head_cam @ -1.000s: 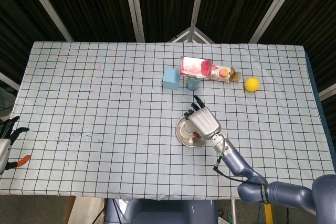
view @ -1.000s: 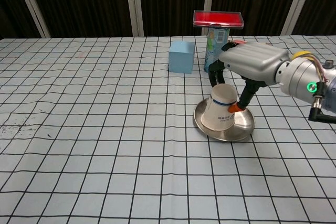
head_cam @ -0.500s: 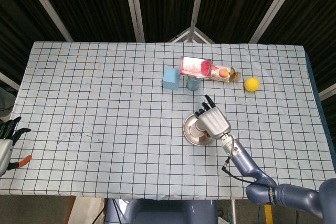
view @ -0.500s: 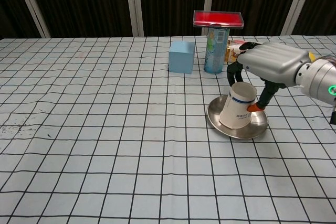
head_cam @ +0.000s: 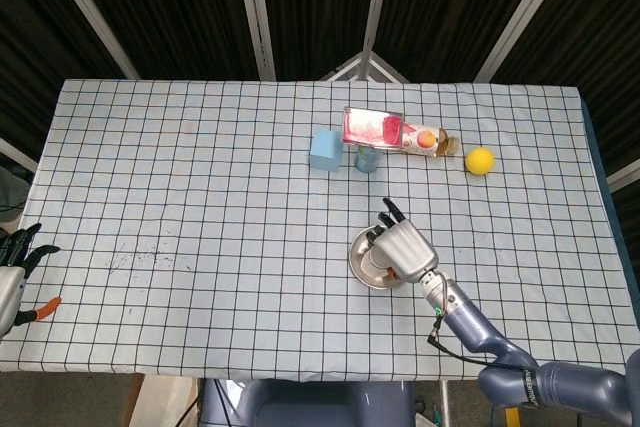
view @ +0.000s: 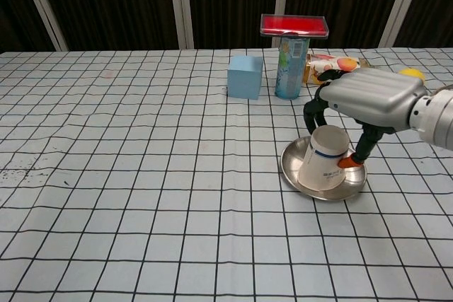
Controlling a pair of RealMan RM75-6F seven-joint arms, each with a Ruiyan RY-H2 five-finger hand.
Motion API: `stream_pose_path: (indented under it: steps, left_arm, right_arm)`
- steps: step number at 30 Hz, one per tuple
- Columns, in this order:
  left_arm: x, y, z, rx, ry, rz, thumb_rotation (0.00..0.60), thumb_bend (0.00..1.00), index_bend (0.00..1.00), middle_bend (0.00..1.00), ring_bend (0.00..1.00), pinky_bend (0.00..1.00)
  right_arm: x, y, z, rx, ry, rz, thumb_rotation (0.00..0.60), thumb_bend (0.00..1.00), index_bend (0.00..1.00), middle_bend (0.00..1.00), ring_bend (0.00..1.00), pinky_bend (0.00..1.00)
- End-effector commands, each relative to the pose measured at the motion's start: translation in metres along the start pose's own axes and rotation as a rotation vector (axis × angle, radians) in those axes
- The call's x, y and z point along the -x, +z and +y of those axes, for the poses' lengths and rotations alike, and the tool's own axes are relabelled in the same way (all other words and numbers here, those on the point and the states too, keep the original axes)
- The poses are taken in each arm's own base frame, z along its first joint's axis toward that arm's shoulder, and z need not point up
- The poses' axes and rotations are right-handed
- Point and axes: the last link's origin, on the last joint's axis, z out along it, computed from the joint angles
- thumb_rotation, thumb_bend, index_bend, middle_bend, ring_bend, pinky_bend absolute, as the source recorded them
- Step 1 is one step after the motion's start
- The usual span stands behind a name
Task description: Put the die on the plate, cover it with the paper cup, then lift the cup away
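Chest view: the paper cup (view: 324, 166) is seen upside down and tilted on the plate (view: 357, 182), with its rim on the metal and its base leaning up toward the right hand (view: 368, 100). The cup is clasped near its upturned base by the fingers (view: 312, 111) on one side and an orange-tipped digit on the other. The die cannot be made out in either view; it is judged to be hidden under the cup.

Handling, as a judgement: the cup is light and thin-walled, so it will crush under a hard squeeze and slip under a loose one. A gentle hold on the side wall near the base is advised, with a straight vertical lift. The plate looks smooth and light and may slide on the cloth if dragged.

Surroundings, left to right: in the head view the left hand (head_cam: 14, 269) rests at the table's left edge, well apart from the work, holding nothing with its fingers spread. Behind the plate stand a blue cube (view: 245, 76) and a can (view: 291, 67) with a red tray (view: 294, 24) balanced on top. A snack packet (view: 333, 64) lies just beyond, and a yellow ball (head_cam: 480, 160) further right. The can and tray stand near the far side of the hand, and a backward swing during the lift could topple them.
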Motion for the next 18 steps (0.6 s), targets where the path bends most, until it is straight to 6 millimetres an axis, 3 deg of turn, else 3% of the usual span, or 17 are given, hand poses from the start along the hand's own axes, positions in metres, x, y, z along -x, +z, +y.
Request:
stream_pose_path:
  steps: [1,10,18]
  left_arm:
    - [0.0,0.0,0.0,0.001,0.0,0.0,0.6,0.3,0.25,0.0,0.0,0.02]
    - [0.0,0.0,-0.001,0.001,0.0,-0.002,0.6,0.3,0.25,0.0,0.0,0.02]
    - [0.0,0.001,0.0,-0.001,0.003,-0.002,0.6,0.3,0.25,0.0,0.0,0.02]
  right_arm:
    - [-0.002,0.001,-0.005,-0.011,0.025,-0.003,0.6,0.33,0.59,0.49,0.24,0.0]
    - [-0.002,0.018,-0.013,-0.019,0.107,0.017,0.6,0.34,0.59,0.49,0.24,0.0]
    - [0.004,0.029,0.004,0.038,0.067,0.054,0.6,0.34,0.59,0.49,0.24,0.0]
